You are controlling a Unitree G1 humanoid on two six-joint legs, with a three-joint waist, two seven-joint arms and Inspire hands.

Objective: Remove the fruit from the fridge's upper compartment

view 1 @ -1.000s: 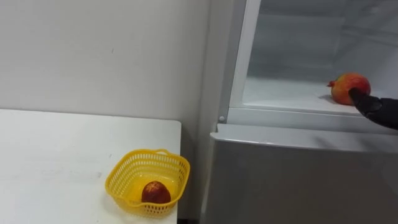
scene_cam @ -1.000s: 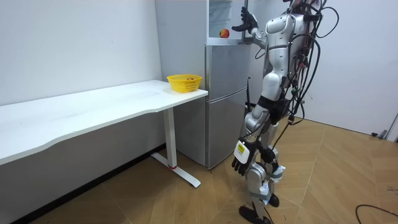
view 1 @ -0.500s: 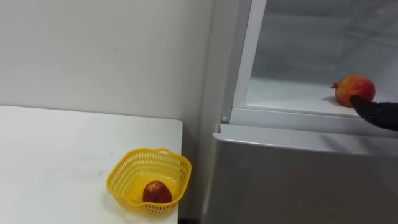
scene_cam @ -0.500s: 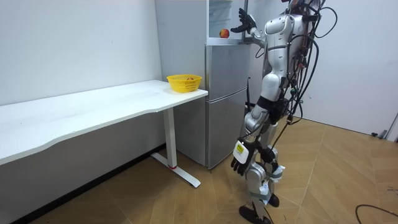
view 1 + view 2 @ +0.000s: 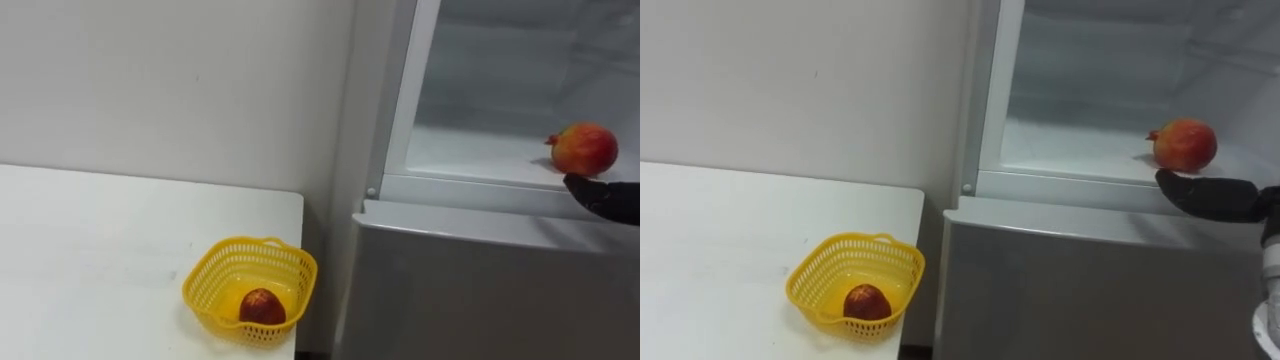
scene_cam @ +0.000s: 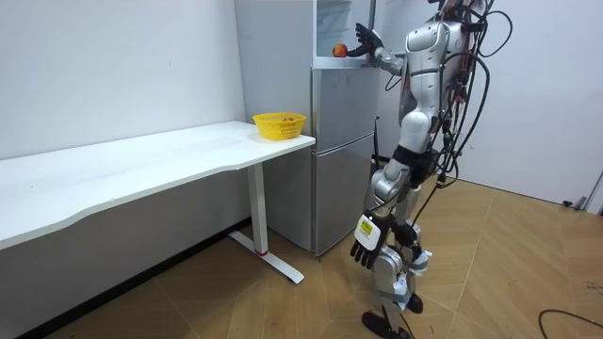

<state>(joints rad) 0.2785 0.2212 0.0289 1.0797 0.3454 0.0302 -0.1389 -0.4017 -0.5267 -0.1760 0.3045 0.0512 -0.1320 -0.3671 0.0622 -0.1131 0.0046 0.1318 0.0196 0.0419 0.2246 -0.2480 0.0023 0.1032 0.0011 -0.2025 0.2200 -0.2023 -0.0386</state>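
I read this as the reach step. The round red-and-orange fruit (image 5: pixel 585 150) sits on the white shelf (image 5: pixel 470 155) in the open upper compartment of the grey fridge (image 5: pixel 480 290), near the shelf's front edge, and nothing grips it yet. My right hand (image 5: pixel 605 197) shows at the right edge with its dark fingers straight and open. The tips are just in front of and below the fruit — whether they touch it I cannot tell.

As I judge it, the next move calls for carrying the hand a little up and inward so the fingers pass round the fruit. It then has to close on the fruit before drawing it out over the shelf's lip. A round fruit can roll back if nudged, so the approach wants to be gentle. The likely place for it is the yellow plastic lattice basket (image 5: pixel 250 300) on the white table (image 5: pixel 90 260), at the corner next to the fridge. That basket holds a smaller dark red fruit (image 5: pixel 262 306).

The eye views give the fingertips against the fruit and what lies in the basket. The room view adds the stance — the robot upright and facing the fridge, its right arm raised to the top compartment. It also shows the left hand (image 6: pixel 366 247) hanging low beside the thigh; that hand is open.
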